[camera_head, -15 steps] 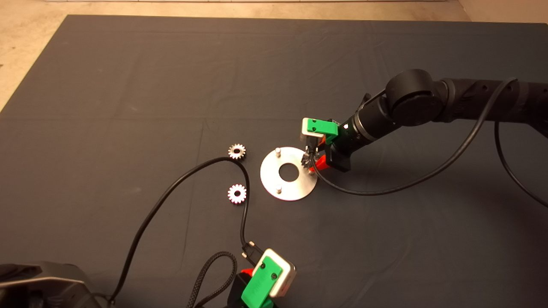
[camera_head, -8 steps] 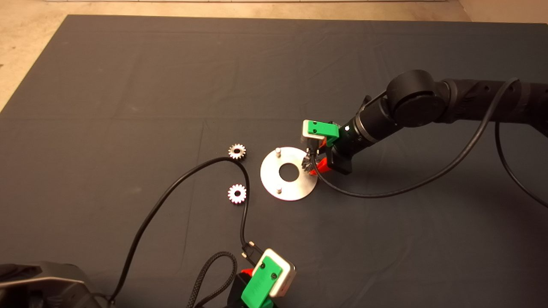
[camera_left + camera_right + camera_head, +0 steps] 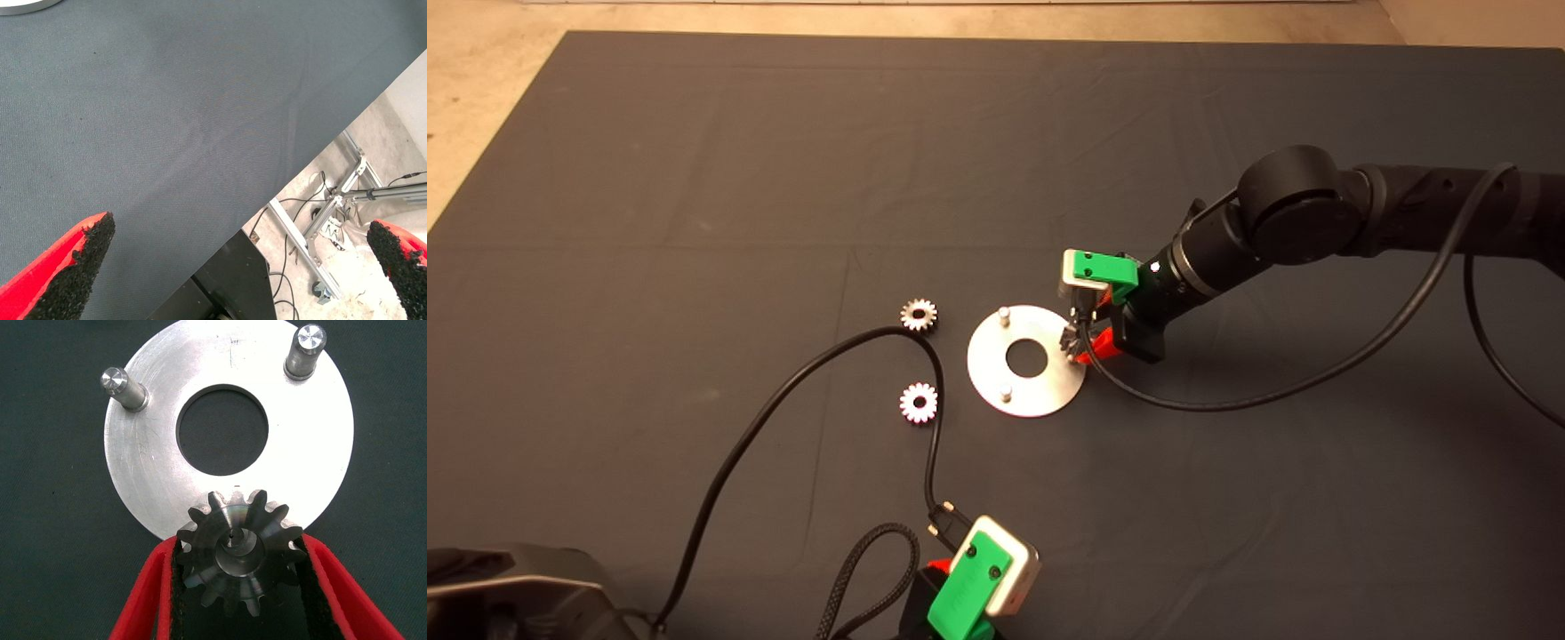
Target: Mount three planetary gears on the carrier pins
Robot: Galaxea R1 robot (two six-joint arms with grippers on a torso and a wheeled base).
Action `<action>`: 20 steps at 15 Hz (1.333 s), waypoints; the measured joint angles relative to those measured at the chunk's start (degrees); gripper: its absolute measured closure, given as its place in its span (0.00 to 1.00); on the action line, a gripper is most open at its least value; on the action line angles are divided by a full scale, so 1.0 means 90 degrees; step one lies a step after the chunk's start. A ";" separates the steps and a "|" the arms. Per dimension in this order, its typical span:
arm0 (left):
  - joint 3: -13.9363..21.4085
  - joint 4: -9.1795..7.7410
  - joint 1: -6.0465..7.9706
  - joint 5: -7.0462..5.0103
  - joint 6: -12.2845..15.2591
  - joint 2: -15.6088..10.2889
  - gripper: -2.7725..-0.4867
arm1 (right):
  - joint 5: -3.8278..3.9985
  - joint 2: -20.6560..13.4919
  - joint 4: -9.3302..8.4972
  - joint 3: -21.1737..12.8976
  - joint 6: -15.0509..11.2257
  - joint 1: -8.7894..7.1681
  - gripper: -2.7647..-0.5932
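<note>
Gear [image 3: 235, 553] now hovers near the disc's [image 3: 1040, 396] three o'clock pin, right gripper [image 3: 237, 587] still holding it; left gripper [image 3: 233, 267] wide.

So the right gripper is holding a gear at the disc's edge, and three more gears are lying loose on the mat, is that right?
Not quite: only two gears lie loose on the mat, as the head view shows. The rest holds: the right gripper is shut on a gear at the edge of the disc.
</note>
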State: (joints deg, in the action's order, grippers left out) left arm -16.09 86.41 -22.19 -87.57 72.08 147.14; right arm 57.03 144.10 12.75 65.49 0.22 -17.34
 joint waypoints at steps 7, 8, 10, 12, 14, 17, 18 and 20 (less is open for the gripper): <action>0.0000 0.0000 0.0003 0.0000 0.0011 -0.0001 0.01 | -0.0004 0.0003 -0.0009 -0.0034 -0.0001 0.0019 0.84; 0.0000 0.0000 0.0000 0.0000 0.0011 -0.0003 0.01 | -0.0003 0.0003 -0.0012 -0.0039 -0.0001 0.0041 0.84; 0.0000 0.0000 0.0000 -0.0003 0.0011 -0.0019 0.01 | 0.0005 0.0003 -0.0015 -0.0041 -0.0001 0.0062 0.84; 0.0000 0.0000 0.0000 0.0000 0.0011 -0.0019 0.01 | 0.0005 0.0003 -0.0015 -0.0043 0.0000 0.0062 0.84; 0.0000 0.0000 0.0000 0.0000 0.0011 -0.0021 0.01 | 0.0008 0.0000 -0.0015 -0.0043 0.0000 0.0065 0.84; 0.0000 0.0000 0.0000 0.0003 0.0011 -0.0031 0.01 | 0.0018 0.0003 -0.0015 -0.0043 0.0003 0.0074 0.84; 0.0000 0.0000 0.0000 0.0000 0.0011 -0.0041 0.01 | 0.0022 0.0003 -0.0015 -0.0043 0.0003 0.0074 0.84; 0.0000 0.0000 0.0000 0.0000 0.0011 -0.0043 0.01 | 0.0068 0.0003 -0.0015 -0.0043 0.0027 0.0073 0.84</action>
State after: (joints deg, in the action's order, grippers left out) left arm -16.09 86.41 -22.19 -87.57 72.18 146.75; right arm 57.64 144.13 12.62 65.10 0.46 -16.68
